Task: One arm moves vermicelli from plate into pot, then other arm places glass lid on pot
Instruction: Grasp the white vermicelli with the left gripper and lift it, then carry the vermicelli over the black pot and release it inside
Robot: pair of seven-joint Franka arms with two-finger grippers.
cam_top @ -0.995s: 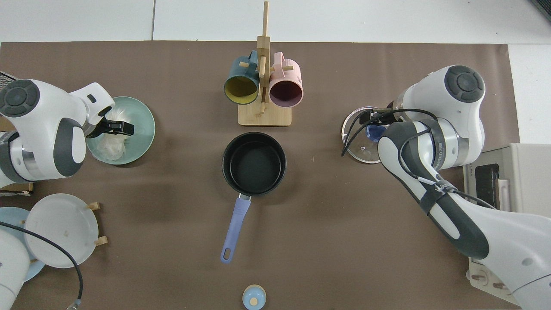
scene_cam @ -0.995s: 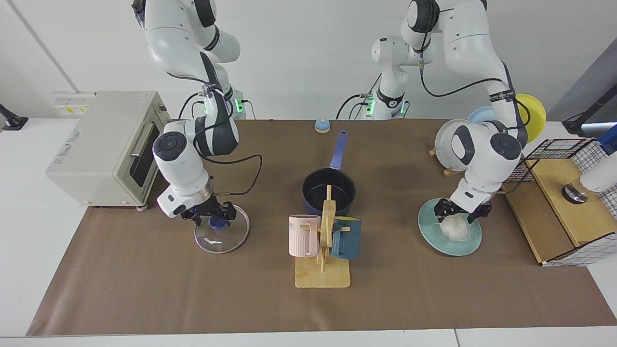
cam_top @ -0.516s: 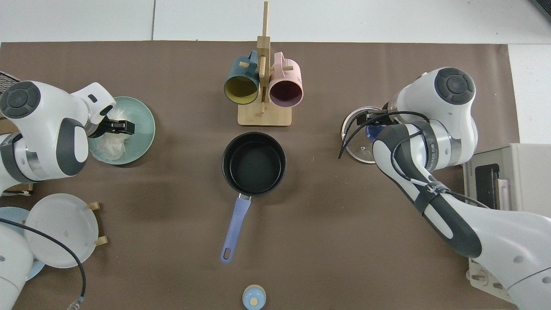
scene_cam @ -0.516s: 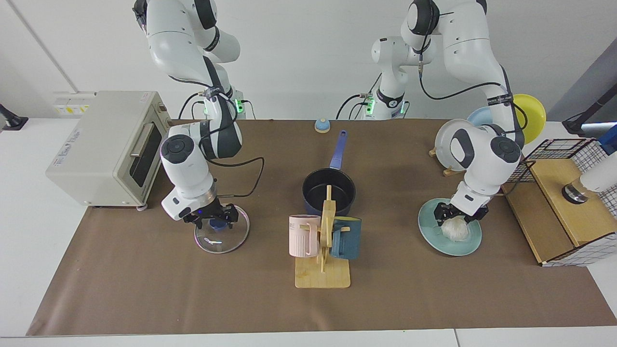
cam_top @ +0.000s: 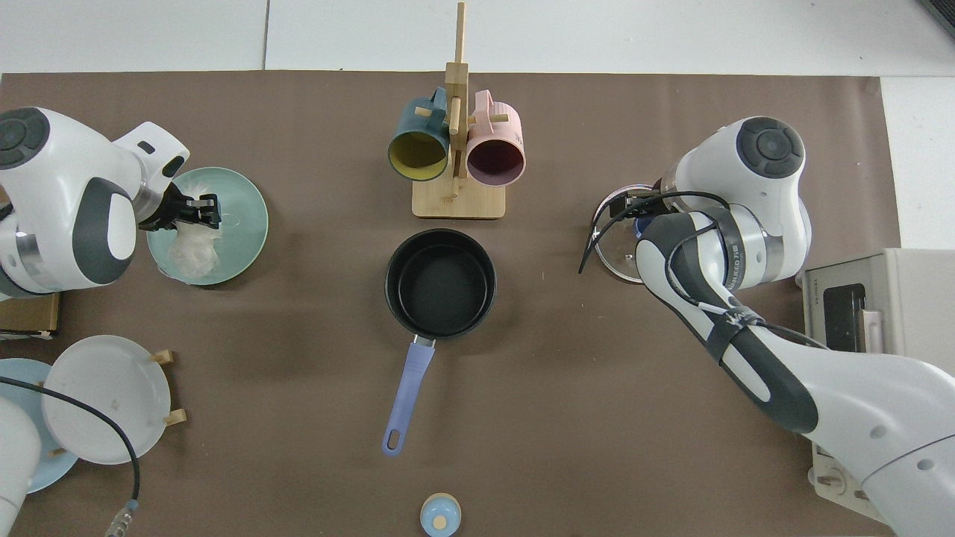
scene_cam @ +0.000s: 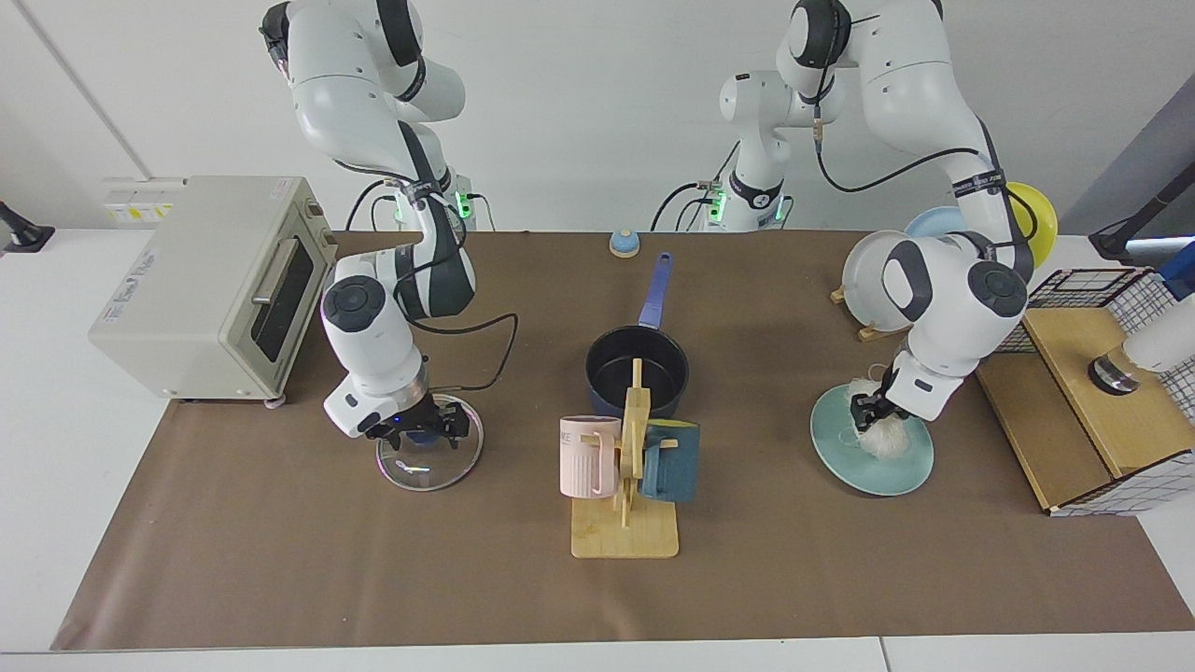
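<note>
The left end effector [scene_cam: 875, 408] sits over the plate [scene_cam: 901, 467], fingers pinched on a tuft of the vermicelli [scene_cam: 882, 437], which otherwise lies on the plate. The pot [scene_cam: 637, 371] stands mid-desk, empty, between the plate and the glass lid [scene_cam: 430, 455]. The right end effector [scene_cam: 417, 430] is low over the lid, fingers astride the knob; they do not grip it yet.

L tool [cam_top: 200, 211] over plate [cam_top: 242, 224], seemingly gripping vermicelli [cam_top: 190, 250]; pot [cam_top: 440, 283] centre.
</note>
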